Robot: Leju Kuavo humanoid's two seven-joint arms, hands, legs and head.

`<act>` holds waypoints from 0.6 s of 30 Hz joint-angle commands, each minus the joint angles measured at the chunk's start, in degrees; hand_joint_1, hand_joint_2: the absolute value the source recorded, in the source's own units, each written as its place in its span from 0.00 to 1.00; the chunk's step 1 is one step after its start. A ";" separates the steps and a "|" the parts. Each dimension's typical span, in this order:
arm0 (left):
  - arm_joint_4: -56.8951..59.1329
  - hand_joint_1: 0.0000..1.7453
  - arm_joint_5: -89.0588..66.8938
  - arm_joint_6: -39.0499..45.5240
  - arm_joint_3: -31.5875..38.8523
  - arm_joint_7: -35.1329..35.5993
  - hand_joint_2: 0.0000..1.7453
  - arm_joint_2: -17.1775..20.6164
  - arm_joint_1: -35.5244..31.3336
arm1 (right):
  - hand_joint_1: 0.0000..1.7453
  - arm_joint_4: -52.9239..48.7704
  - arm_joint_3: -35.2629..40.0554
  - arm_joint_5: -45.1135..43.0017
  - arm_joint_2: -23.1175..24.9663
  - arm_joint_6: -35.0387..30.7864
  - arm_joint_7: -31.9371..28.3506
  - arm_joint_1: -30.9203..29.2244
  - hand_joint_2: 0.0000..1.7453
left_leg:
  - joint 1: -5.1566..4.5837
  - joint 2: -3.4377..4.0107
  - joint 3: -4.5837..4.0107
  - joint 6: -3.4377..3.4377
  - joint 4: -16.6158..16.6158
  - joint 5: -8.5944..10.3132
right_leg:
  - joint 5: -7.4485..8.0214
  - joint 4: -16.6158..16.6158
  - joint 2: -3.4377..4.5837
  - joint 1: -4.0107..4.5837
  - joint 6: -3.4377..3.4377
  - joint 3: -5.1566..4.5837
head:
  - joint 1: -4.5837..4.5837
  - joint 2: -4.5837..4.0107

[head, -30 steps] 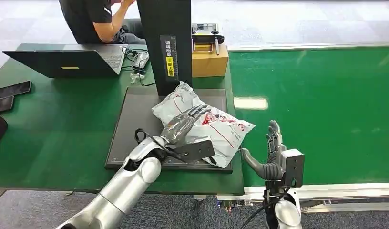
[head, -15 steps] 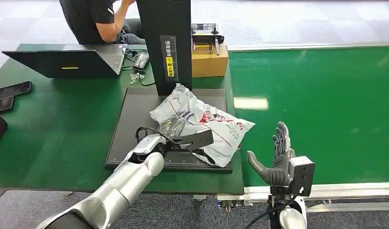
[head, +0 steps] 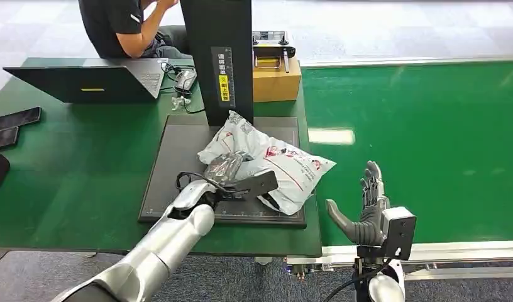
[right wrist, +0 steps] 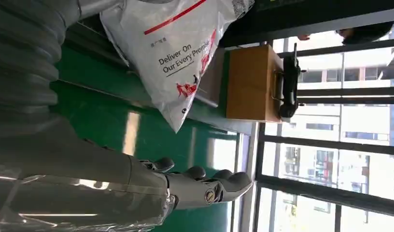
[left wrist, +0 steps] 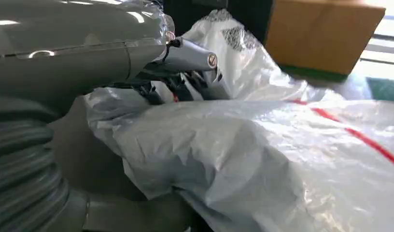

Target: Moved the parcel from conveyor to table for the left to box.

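Observation:
The parcel [head: 282,165], a crumpled white plastic mailer with red print, lies on the black platform [head: 175,160] on the table, its right corner hanging over the platform's edge. My left hand [head: 224,167] grips the parcel's near left edge. In the left wrist view the bag [left wrist: 282,159] is bunched between the fingers [left wrist: 190,53] above and the thumb [left wrist: 137,212] below. My right hand [head: 366,211] is held upright and open over the conveyor's near edge, apart from the parcel [right wrist: 175,53], with its fingers [right wrist: 204,186] spread and holding nothing.
A black pillar [head: 219,56] rises behind the platform, with a cardboard box [head: 276,80] beside it. A laptop [head: 84,82], cables and dark phones [head: 15,119] lie on the green table. A person [head: 125,25] sits at the far side. The green conveyor [head: 430,138] runs to the right.
My left hand slid back from the parcel's top to its near left edge and closed on it; the parcel shifted slightly left. My right hand drew away to the right.

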 commanded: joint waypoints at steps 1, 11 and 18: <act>-6.72 1.00 1.80 5.36 4.80 -3.74 1.00 0.81 2.64 | 0.00 2.34 -0.18 -0.77 0.71 -0.45 0.29 -0.30 1.00 | 0.01 0.01 0.04 -0.11 -0.05 0.02 | 0.02 -0.04 0.06 -0.02 0.09 0.02 | 0.00 0.00; -7.67 1.00 2.23 11.75 12.43 -1.35 1.00 6.15 2.80 | 0.00 0.70 -0.64 -1.10 0.37 -1.01 0.21 1.41 1.00 | 0.03 0.17 0.09 -0.14 -0.09 0.01 | 0.06 -0.06 0.22 0.01 0.06 0.03 | 0.00 0.00; -8.59 1.00 -3.01 17.79 22.67 2.08 1.00 11.83 5.96 | 0.00 -0.09 -0.67 -1.78 0.09 -1.64 -0.20 2.69 1.00 | 0.04 0.15 0.14 -0.19 -0.16 0.01 | 0.04 -0.07 0.21 0.01 0.09 0.07 | 0.00 0.00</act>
